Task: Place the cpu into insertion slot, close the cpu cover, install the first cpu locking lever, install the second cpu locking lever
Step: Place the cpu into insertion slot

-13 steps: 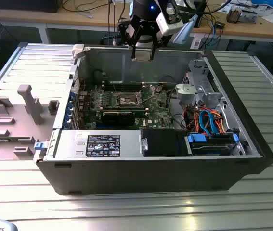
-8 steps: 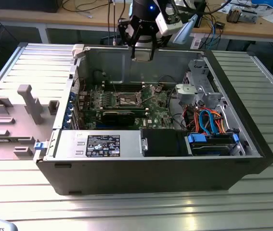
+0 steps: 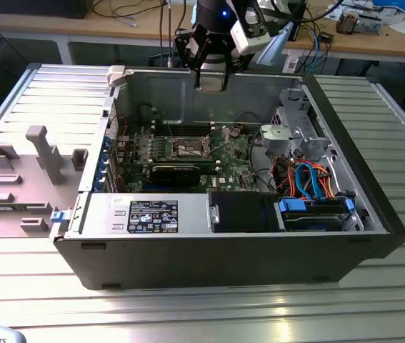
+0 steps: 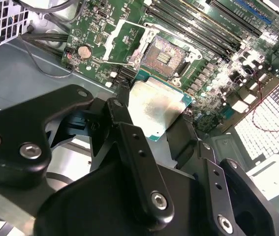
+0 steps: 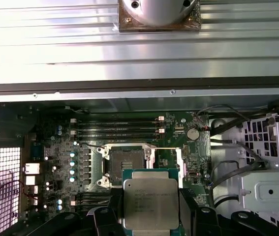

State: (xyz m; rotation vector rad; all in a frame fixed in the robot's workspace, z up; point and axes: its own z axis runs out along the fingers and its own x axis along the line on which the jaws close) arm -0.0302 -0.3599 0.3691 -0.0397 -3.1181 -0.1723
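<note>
First wrist view has the cpu (image 5: 150, 204) dead centre at the near edge, label side up. The jaws are clamped narrow on it, one black finger (image 5: 187, 209) pressed on each of two opposite edges. It's hanging in the air over the green board (image 5: 171, 123), not seated anywhere. From the exterior view the cpu (image 3: 212, 80) sits high, about level with the far wall of the computer case (image 3: 223, 250), well apart from the socket (image 3: 188, 148) down on the board.

The socket (image 5: 127, 164) is bare, and you can see its dark pin field plainly in both wrist views. The cover (image 4: 124, 42) is swung back off it in the second wrist view, a thin silvery frame right beside the socket (image 4: 161, 56).

Around that there's a row of long black memory slots (image 5: 117, 130) just beyond the socket and a coin battery (image 5: 193, 133) near the board's corner. A bundle of orange and blue cables (image 3: 309, 179) sits at the exterior view's right end of the case. The case itself lies on a ribbed metal bench (image 3: 188, 307), with some grey plastic holders (image 3: 41, 153) off on the exterior view's left.
</note>
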